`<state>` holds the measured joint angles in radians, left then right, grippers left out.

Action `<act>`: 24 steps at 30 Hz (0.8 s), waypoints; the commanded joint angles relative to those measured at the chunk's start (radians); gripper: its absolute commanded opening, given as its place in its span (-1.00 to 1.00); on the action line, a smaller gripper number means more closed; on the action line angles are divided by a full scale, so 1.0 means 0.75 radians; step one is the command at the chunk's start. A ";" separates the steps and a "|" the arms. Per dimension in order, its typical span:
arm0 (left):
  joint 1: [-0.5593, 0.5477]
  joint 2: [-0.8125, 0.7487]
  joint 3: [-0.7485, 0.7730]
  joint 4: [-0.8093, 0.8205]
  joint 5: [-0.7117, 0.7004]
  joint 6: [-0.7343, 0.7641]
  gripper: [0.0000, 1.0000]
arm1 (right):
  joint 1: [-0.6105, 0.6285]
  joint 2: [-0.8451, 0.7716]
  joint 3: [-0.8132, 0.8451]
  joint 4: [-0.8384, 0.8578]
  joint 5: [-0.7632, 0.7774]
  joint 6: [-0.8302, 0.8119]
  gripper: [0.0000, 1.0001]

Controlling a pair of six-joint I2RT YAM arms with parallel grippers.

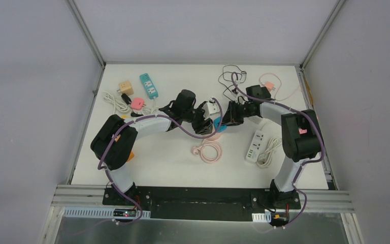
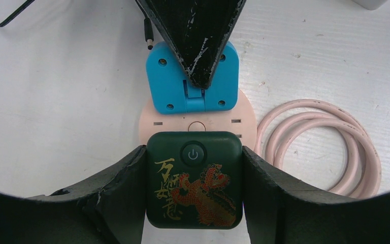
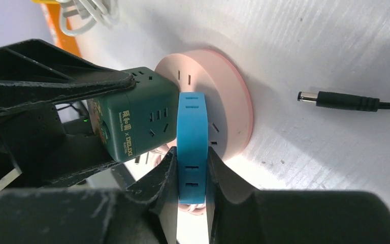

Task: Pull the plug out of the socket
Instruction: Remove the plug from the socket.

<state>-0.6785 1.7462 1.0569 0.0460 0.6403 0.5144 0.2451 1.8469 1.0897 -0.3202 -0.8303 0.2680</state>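
Since the right claw pinches the blue plug and the left claw clamps the green cube at its 6 o'clock, both seated in the pink socket on the counter, pull the plug straight off, no twisting, while the left braces.

white power strip — right side | teal power strip — far side | black barrel plug lying on table
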 commanded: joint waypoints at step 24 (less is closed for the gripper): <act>0.009 0.016 -0.033 -0.130 0.085 0.030 -1.00 | -0.024 0.000 0.038 -0.040 0.157 0.011 -1.00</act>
<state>-0.6720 1.7462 1.0569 0.0448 0.6571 0.5217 0.2218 1.8755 1.0958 -0.3138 -0.8688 0.3531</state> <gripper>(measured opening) 0.588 0.222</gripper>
